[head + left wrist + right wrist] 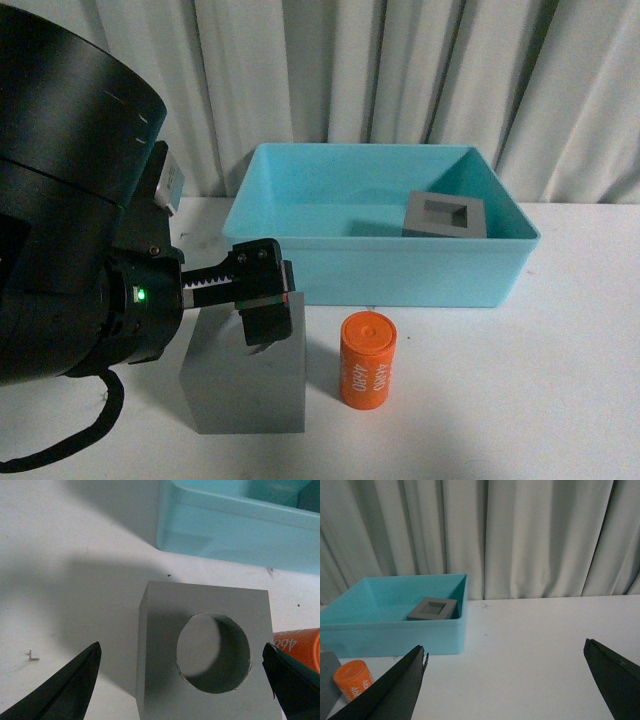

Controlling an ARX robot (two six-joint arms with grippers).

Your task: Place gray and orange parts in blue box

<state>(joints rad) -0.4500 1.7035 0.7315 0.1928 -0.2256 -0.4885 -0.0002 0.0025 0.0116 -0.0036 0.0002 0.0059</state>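
- One gray cube [445, 215] is lying in the box [380, 272], at its right side.
- The second cube [245, 385], with a round hole, and the orange cylinder [368, 360] are standing on the worktop [560, 400], just before the box.
- The left jaws are hovering wide open over the second cube, apparently not touching it.
- The right jaws are hanging wide open, holding nothing.

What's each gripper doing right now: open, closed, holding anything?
Left gripper: open, holding nothing, poised over the gray cube with the round recess.
Right gripper: open, holding nothing.
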